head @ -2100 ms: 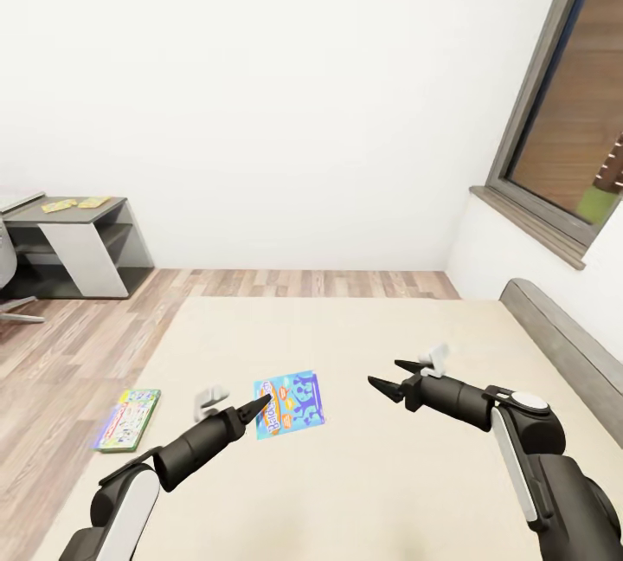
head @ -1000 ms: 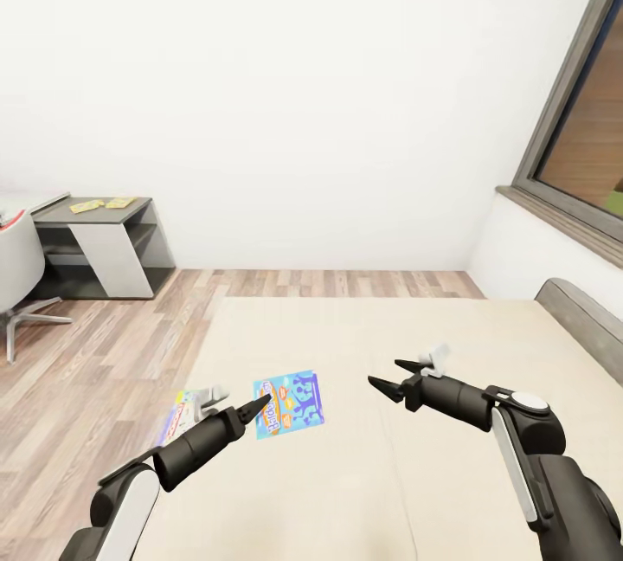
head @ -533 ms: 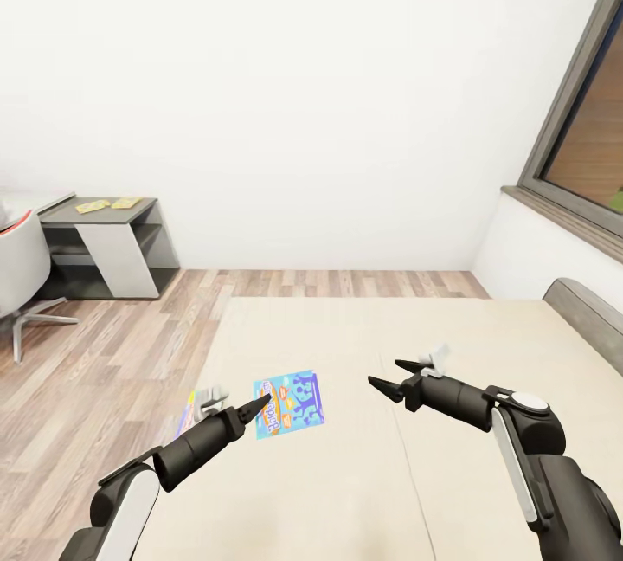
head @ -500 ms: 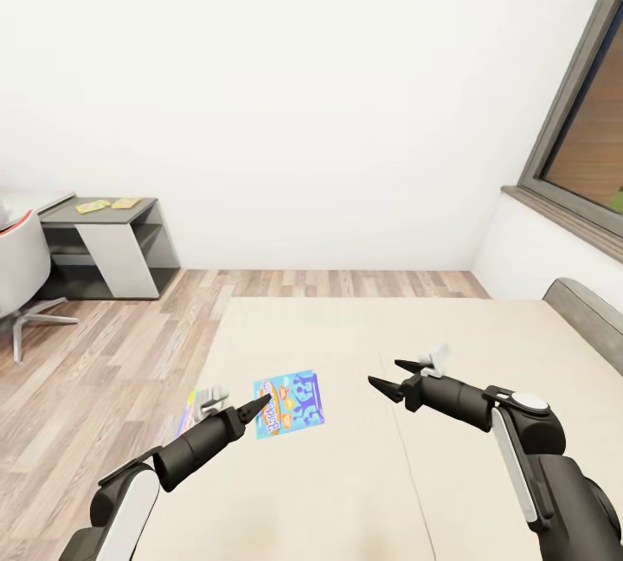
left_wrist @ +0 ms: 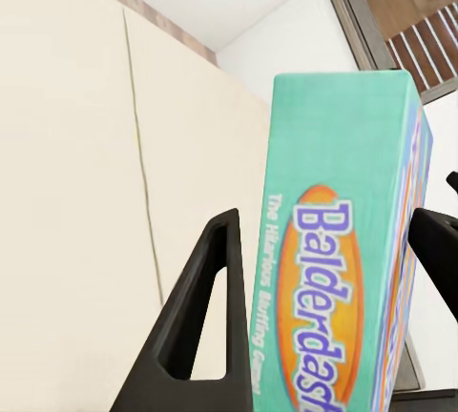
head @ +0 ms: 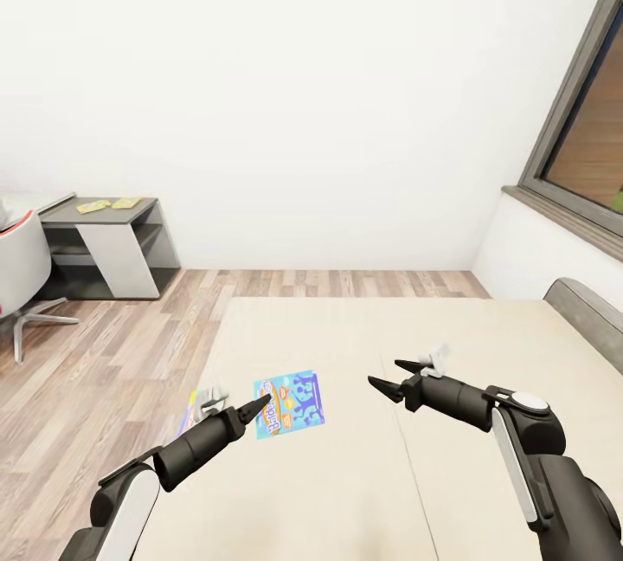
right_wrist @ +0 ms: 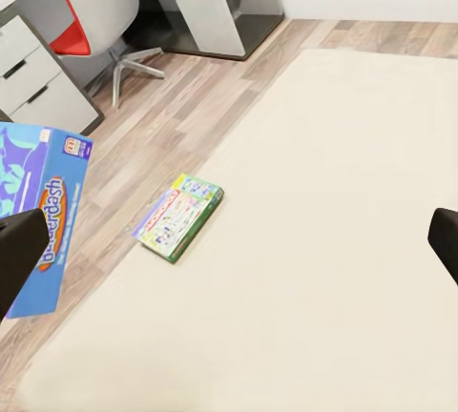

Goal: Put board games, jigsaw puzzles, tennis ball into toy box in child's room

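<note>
My left gripper (head: 260, 409) is shut on the small blue board game (head: 290, 403), holding it off the bed (head: 363, 492). In the left wrist view this "Balderdash" box (left_wrist: 343, 269) sits between the two fingers (left_wrist: 205, 307). The green-edged board game (right_wrist: 179, 216) lies flat near the bed's edge, and in the head view it (head: 189, 411) is half hidden behind my left arm. My right gripper (head: 389, 379) hangs open and empty above the mattress. Two jigsaw puzzles (head: 89, 207) (head: 126, 203) lie on the dark grey end of the table (head: 108, 241). The toy box and the tennis ball are out of view.
A grey chair with a red seat (head: 17, 271) stands by the table at the far left. Wood-plank floor (head: 95, 353) runs between table and bed. A dark-framed window (head: 580, 154) and the grey headboard (head: 588, 310) are on the right.
The whole view has swung left since the earliest frame, so bed, table and window sit further right. Both arms keep their pose and the blue box stays in the left gripper.
</note>
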Robot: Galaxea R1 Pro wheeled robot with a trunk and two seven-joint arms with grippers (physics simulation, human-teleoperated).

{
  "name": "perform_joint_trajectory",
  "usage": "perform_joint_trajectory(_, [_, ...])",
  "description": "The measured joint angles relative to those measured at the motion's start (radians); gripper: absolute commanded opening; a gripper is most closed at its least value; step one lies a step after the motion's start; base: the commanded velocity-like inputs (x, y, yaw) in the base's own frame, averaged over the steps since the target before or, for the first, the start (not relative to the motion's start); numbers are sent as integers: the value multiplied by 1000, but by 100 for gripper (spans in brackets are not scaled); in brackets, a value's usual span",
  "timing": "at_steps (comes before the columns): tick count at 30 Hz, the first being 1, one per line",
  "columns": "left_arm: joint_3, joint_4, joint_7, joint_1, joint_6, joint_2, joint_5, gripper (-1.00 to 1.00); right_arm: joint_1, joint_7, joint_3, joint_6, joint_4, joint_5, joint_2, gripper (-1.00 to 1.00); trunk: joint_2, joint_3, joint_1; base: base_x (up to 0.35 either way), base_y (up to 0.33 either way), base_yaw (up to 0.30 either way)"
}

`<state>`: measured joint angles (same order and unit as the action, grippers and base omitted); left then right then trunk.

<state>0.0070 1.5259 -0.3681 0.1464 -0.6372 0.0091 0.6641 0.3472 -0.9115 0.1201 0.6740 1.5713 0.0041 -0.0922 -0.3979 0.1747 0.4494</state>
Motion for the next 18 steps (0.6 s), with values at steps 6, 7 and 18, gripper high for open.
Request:
perform_joint_trajectory(6, [0,0,0,0,0,0,0,-100,0,0,0,0,0,0,0,100,0,0,0,0,167,0])
perform_joint_trajectory(7, [0,0,0,0,0,0,0,-100,0,0,0,0,0,0,0,100,0,0,0,0,216,0])
perform_joint_trajectory(18, [0,0,0,0,0,0,-2,-100,0,0,0,0,0,0,0,100,0,0,0,0,245,0])
